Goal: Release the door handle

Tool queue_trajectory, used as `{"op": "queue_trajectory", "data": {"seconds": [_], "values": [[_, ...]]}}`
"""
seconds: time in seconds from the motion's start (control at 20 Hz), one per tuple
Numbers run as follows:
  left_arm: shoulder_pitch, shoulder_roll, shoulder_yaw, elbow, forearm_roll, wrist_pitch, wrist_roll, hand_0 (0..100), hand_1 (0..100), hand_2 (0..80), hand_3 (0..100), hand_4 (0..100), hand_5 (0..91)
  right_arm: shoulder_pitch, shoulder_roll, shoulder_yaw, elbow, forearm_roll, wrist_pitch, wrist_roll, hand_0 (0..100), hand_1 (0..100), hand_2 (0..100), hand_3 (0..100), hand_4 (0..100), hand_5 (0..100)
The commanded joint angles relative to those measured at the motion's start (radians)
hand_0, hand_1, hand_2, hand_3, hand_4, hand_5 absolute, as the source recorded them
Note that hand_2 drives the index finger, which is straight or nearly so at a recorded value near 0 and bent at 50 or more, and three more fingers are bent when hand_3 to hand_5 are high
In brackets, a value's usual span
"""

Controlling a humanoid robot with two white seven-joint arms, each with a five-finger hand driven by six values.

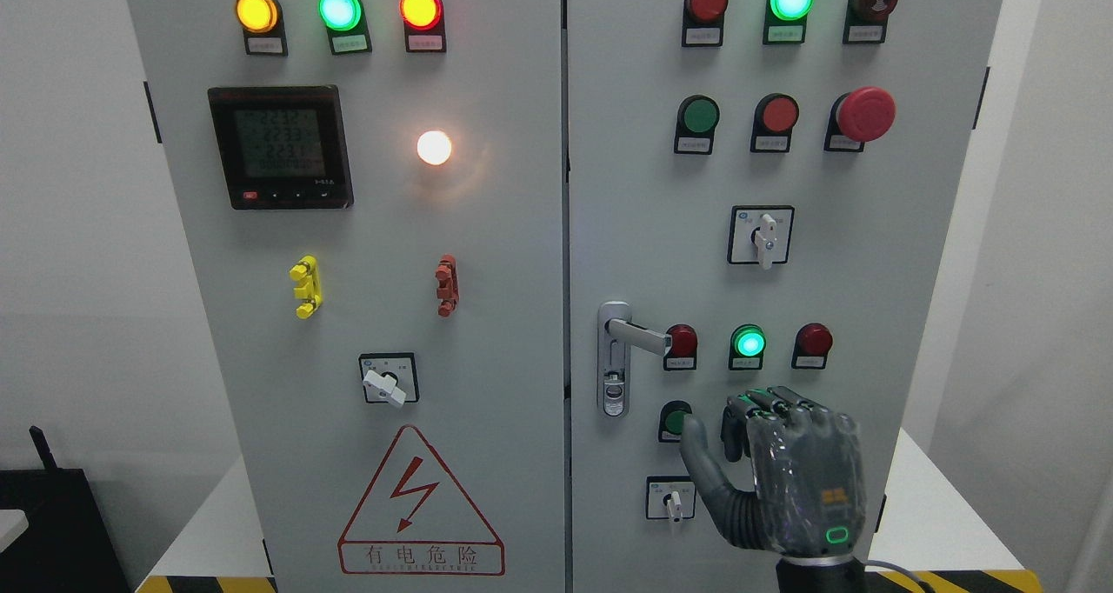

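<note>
The silver door handle [637,336] sits on the left edge of the grey cabinet's right door [869,228], its lever pointing right and slightly down from a tall lock plate [614,384]. My right hand [729,415], dark grey with green lights, comes up from the bottom edge and hovers below and to the right of the lever, apart from it. Its thumb [696,445] is spread to the left, the fingers [774,406] are loosely bent toward the panel, and it holds nothing. The left arm does not show.
Around the hand the right door carries push buttons [748,343], a green button [674,419] by the thumb and a small rotary switch [671,499] below it. The left door [391,271] has a meter, lamps and a warning triangle. White table edges flank the cabinet.
</note>
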Motion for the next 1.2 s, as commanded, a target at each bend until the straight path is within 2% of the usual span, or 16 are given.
{"op": "queue_trajectory", "data": {"seconds": [0.0,0.1,0.15,0.25,0.6,0.8,1.15], "values": [[0.0,0.0,-0.014,0.02,0.0,0.001,-0.001,12,39,0.0,0,0,0.0,0.083,-0.188,-0.097,-0.081,-0.12,-0.025,-0.004,53,26,33,43,28,25],[0.0,0.0,-0.014,0.02,0.0,0.001,-0.001,12,39,0.0,0,0,0.0,0.081,-0.199,-0.101,-0.083,-0.132,-0.046,-0.004,52,22,16,18,5,1],[-0.001,0.0,-0.014,0.02,0.0,0.001,-0.001,12,39,0.0,0,0,0.0,0.078,-0.202,-0.103,-0.084,-0.135,-0.066,-0.004,52,19,6,7,0,0],[0.0,0.001,-0.014,0.02,0.0,0.001,-0.001,12,39,0.0,0,0,0.0,0.063,-0.205,-0.101,-0.083,-0.137,-0.09,0.001,52,15,0,0,0,0],[0.0,0.0,-0.014,0.02,0.0,0.001,-0.001,12,39,0.0,0,0,0.0,0.025,-0.208,-0.098,-0.083,-0.139,-0.092,0.012,51,7,0,0,0,0],[0.0,0.0,-0.014,0.02,0.0,0.001,-0.001,12,39,0.0,0,0,0.0,0.028,-0.195,-0.089,-0.083,-0.139,-0.091,0.024,49,8,0,0,0,0],[0.0,0.0,-0.014,0.02,0.0,0.001,-0.001,12,39,0.0,0,0,0.0,0.029,-0.192,-0.088,-0.084,-0.139,-0.091,0.029,45,11,0,0,0,0]]}}
